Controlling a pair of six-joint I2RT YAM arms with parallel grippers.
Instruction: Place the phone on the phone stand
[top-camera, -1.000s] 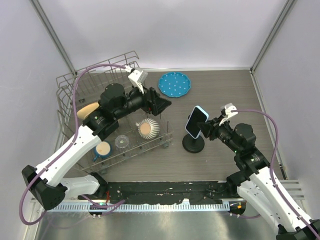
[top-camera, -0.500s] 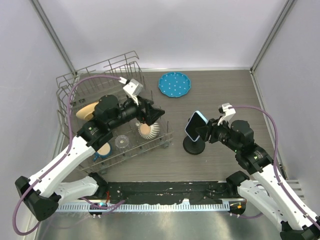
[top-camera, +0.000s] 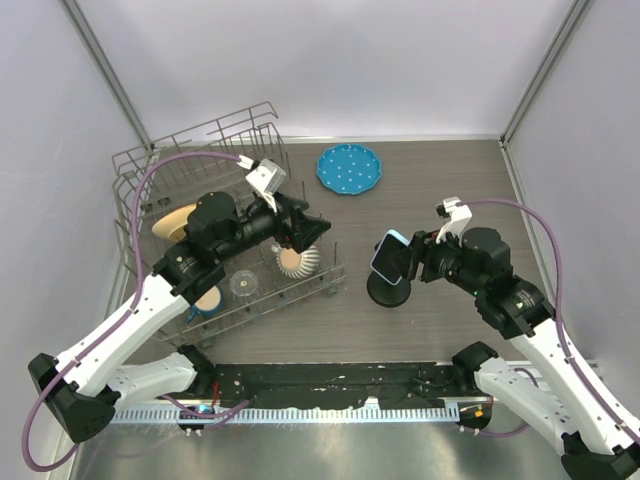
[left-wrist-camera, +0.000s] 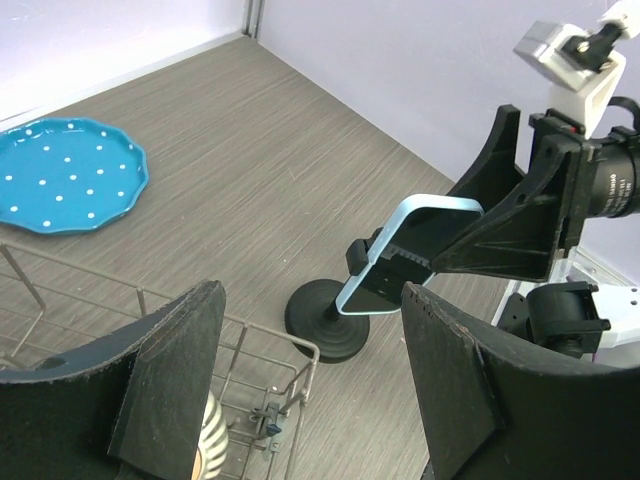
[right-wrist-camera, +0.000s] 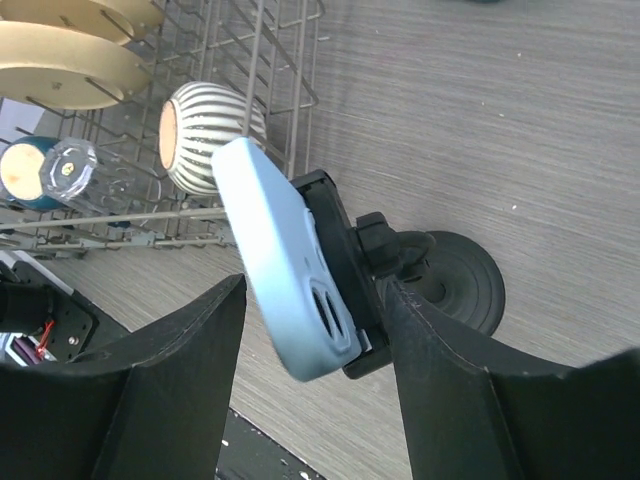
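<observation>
The phone (top-camera: 389, 257), with a black screen and a light blue edge, leans tilted in the cradle of the black phone stand (top-camera: 386, 291) right of the table's middle. The left wrist view shows the phone (left-wrist-camera: 368, 292) above the stand's disc base (left-wrist-camera: 325, 320). The right wrist view shows the phone's blue back (right-wrist-camera: 275, 250) against the cradle, with the base (right-wrist-camera: 465, 285) behind it. My right gripper (top-camera: 412, 262) (right-wrist-camera: 315, 282) is open, with one finger on each side of the phone and cradle. My left gripper (top-camera: 312, 228) (left-wrist-camera: 312, 290) is open and empty above the rack's right edge.
A wire dish rack (top-camera: 140, 190) at the left holds a striped bowl (top-camera: 296, 259), wooden plates (top-camera: 175, 218), a blue cup (top-camera: 205, 298) and a glass (top-camera: 243, 285). Its corner (left-wrist-camera: 300, 350) lies close to the stand. A blue dotted plate (top-camera: 349, 168) lies at the back.
My left arm has barely moved and stays over the rack. The phone has tipped lower over the stand. My right wrist has shifted slightly with it.
</observation>
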